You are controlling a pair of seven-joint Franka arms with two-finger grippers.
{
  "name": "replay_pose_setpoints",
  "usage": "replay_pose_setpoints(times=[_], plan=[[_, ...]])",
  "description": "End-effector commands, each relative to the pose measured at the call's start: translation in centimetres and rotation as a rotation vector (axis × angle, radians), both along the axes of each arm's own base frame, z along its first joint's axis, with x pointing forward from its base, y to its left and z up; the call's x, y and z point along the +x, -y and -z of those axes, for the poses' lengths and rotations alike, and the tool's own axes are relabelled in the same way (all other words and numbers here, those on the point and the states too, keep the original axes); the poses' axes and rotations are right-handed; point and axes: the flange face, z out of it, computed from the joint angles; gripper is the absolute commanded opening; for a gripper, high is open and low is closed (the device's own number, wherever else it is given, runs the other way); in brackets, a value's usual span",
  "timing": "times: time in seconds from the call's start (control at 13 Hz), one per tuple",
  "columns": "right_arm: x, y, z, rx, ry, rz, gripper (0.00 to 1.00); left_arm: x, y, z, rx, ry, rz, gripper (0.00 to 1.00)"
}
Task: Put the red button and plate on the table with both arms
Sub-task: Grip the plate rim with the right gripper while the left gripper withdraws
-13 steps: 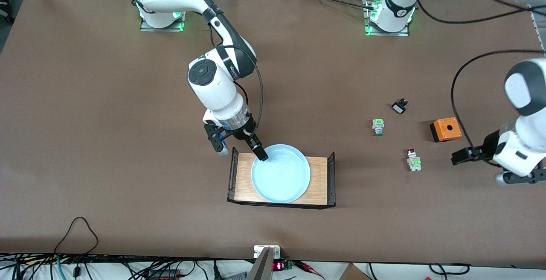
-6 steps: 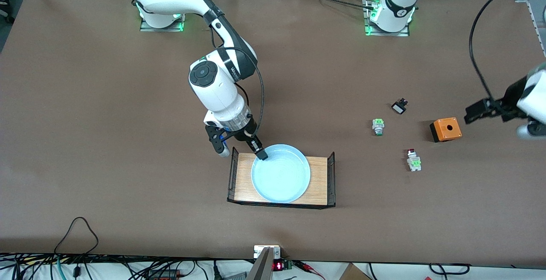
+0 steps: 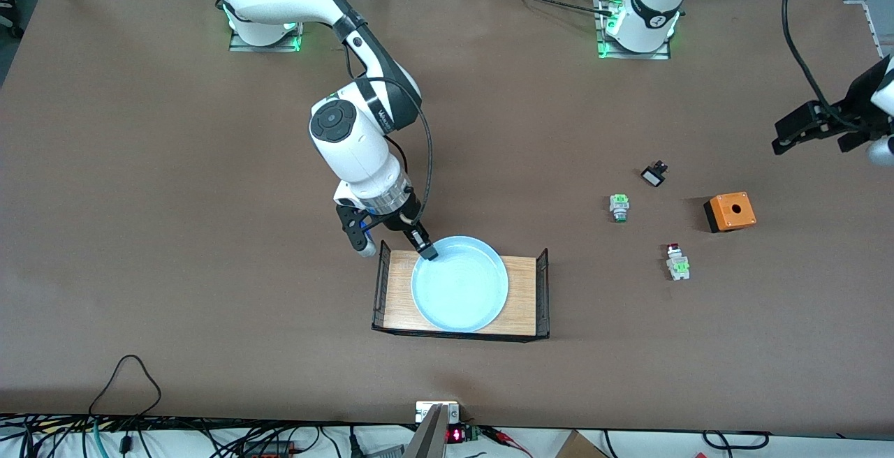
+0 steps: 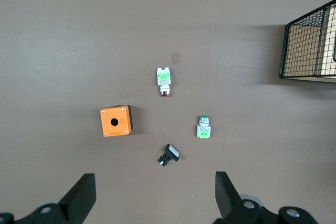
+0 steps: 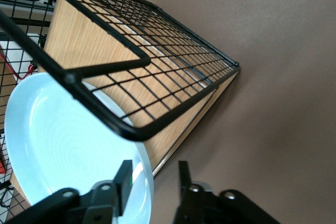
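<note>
The light blue plate (image 3: 461,294) lies on a small wooden tray (image 3: 527,290) with black mesh ends. My right gripper (image 3: 427,250) is low at the plate's rim. In the right wrist view its fingers (image 5: 125,179) stand apart astride the rim of the plate (image 5: 58,140), one inside and one outside, with gaps showing. The red button (image 3: 676,261) lies on the brown table (image 3: 209,200) toward the left arm's end; it also shows in the left wrist view (image 4: 164,80). My left gripper (image 3: 803,126) hangs open and empty (image 4: 152,203), high over bare table at that end.
An orange box with a hole (image 3: 730,211), a green-white part (image 3: 619,207) and a small black piece (image 3: 654,175) lie near the red button. The tray's mesh end (image 5: 131,77) stands close to my right gripper. Cables run along the table's near edge.
My left arm has swung away from beside the red button, past the orange box, toward the arms' bases. My right gripper has barely moved at the plate's rim.
</note>
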Motion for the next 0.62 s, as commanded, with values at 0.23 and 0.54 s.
replay_pose_setpoints(times=[0.23,0.54], plan=[[0.2,-0.6,-0.2,0.009,0.009,0.006,0.04,-2.0,-0.4,-1.3,0.009,-0.022,0.053,1.00],[0.3,-0.6,-0.7,0.013,0.021,0.001,0.00,-2.0,-2.0,-1.2,-0.007,-0.027,0.019,1.00]])
